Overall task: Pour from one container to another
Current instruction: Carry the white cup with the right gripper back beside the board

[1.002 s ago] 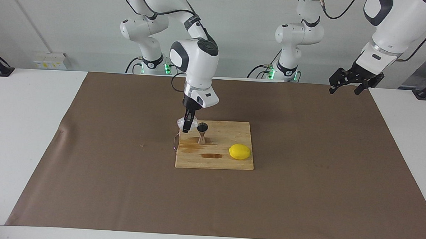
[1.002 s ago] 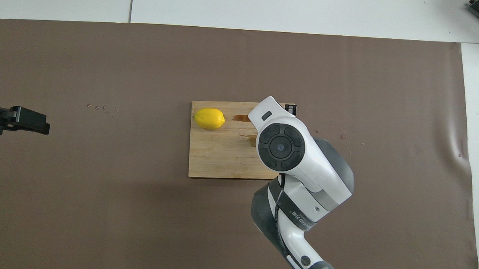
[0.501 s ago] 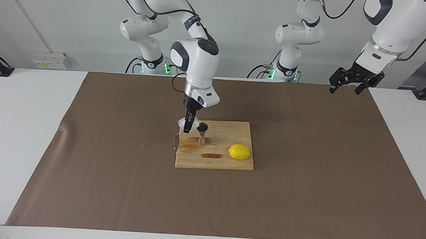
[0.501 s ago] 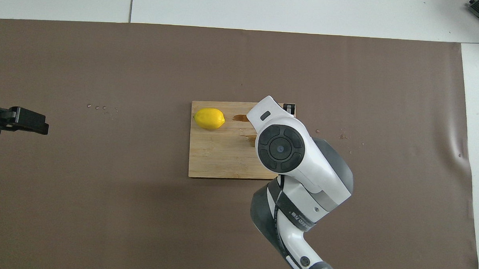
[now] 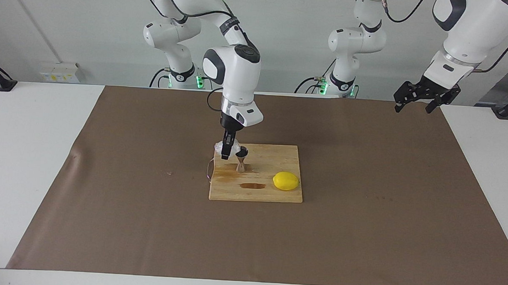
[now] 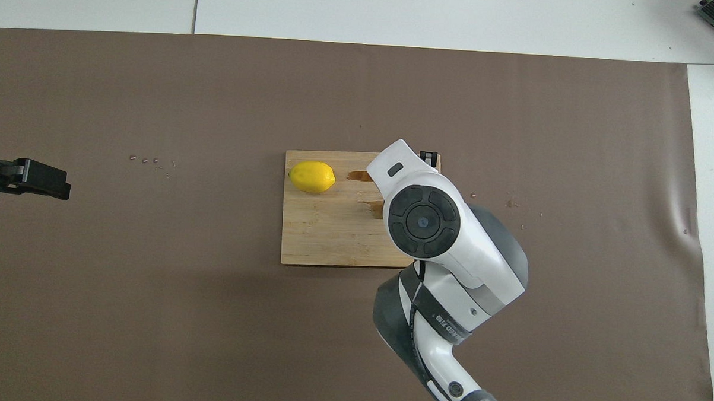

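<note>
Right gripper is clamped on the small clear glass cup with the bumpy whitish wall, which is held up beside the rim of the shiny steel hourglass-shaped jigger. Whether the cup is already tipped can't really be told, since the fingers cover most of it. The jigger is standing upright on the pale wooden cutting board, at the board's end toward the right arm, and nearer to the robots than the two dark wet-looking patches on the wood. A yellow lemon is parked on the same board toward the left arm's end, well apart from the jigger.

Progress-wise: the pickup looks done and the cup has been brought to the jigger's mouth, so the pour itself seems to be starting or about to. No stream can be made out. Left to do, by the look of it: finish tipping, then set the cup back down.

Left gripper is hanging with its jaws wide and nothing in them, over about the middle of the brown mat's edge at the left arm's end, just waiting.
</note>
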Available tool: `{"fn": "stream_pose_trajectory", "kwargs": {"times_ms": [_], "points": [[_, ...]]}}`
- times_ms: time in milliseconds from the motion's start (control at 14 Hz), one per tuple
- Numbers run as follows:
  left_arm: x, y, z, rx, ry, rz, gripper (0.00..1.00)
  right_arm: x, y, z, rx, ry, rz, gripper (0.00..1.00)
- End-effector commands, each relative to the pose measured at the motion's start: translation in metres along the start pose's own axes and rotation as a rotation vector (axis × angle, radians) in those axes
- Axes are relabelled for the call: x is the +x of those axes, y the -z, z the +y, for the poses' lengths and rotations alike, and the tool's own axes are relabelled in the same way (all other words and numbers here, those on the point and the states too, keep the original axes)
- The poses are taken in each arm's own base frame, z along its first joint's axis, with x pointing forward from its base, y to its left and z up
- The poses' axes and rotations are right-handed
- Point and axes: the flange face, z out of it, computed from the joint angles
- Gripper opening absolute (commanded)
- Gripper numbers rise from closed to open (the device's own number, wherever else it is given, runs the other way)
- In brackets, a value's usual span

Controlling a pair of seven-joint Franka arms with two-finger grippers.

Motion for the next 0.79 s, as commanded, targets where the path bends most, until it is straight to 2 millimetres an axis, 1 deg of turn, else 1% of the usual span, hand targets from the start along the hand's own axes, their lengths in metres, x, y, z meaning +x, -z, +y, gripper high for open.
{"fn": "stream_pose_trajectory", "kwargs": {"times_ms": [0,215,286,501,716], "points": [[-0.001,0.000,0.002,0.018,-0.010,0.006,1.00,-0.005,0.010,0.002,-0.004,-0.041,0.030,0.37],[-0.002,0.000,-0.001,0.018,-0.004,0.000,1.00,-0.013,0.017,0.007,0.010,-0.060,0.062,0.37],[-0.003,0.000,-0.002,0.018,0.000,-0.004,1.00,-0.023,0.016,0.013,0.028,-0.069,0.082,0.37],[-0.003,0.000,-0.004,0.018,0.003,-0.003,1.00,-0.060,0.009,0.036,0.106,-0.094,0.206,0.37],[-0.003,0.000,-0.004,0.018,0.003,-0.003,1.00,-0.108,-0.008,0.056,0.167,-0.117,0.324,0.38]]}}
